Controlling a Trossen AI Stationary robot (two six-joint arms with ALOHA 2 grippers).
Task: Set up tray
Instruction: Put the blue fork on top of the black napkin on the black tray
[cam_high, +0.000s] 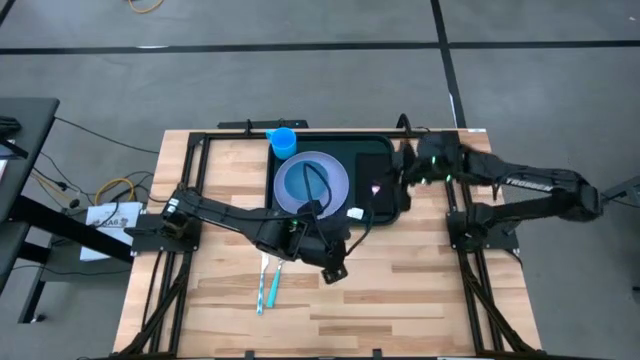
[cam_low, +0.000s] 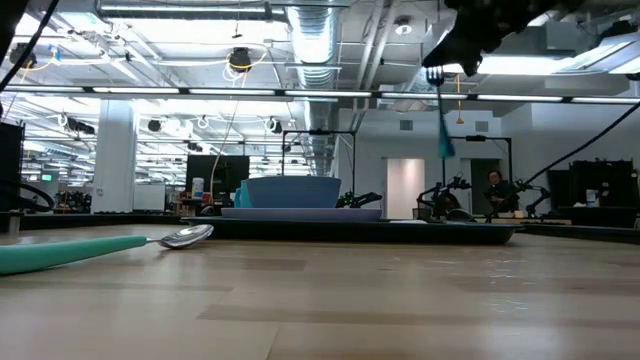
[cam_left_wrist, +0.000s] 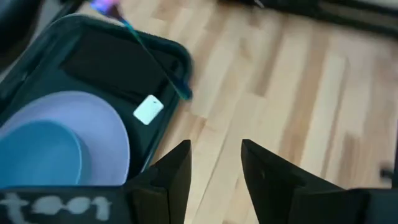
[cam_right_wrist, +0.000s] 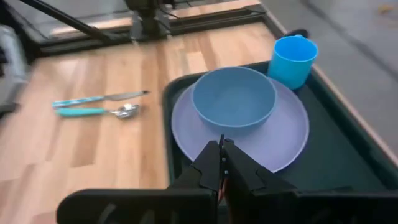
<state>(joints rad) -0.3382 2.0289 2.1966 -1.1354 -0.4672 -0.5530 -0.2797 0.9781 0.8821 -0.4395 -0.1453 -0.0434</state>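
Observation:
The dark green-black tray (cam_high: 398, 214) holds a lavender plate (cam_high: 338, 180) with a blue bowl (cam_high: 300, 183) on it. A blue cup (cam_high: 282, 140) stands at its far left corner, and a black napkin (cam_high: 374, 158) lies on its right part. My right gripper (cam_high: 392, 180) is shut on a fork (cam_low: 441, 120) above the tray's right side. My left gripper (cam_high: 335, 270) is open and hovers over bare table by the middle of the tray's near edge. A teal-handled spoon (cam_low: 185, 237) and a knife (cam_high: 262, 285) lie on the table, left of the left gripper. My right gripper pinches the fork at its metal end by the tines (cam_low: 435, 80), coming from above. The fork hangs below the fingers with its teal handle (cam_low: 445, 145) pointing down, lifted clear over the tray and napkin (cam_left_wrist: 118, 62). The gripper's own body hides the contact in the right wrist view.
A small white tag (cam_left_wrist: 148, 109) lies on the tray near its near right corner. Bare wood lies right of and in front of the tray (cam_left_wrist: 168, 46). Black frame rails run along the table's edges. A person sits far back in the room.

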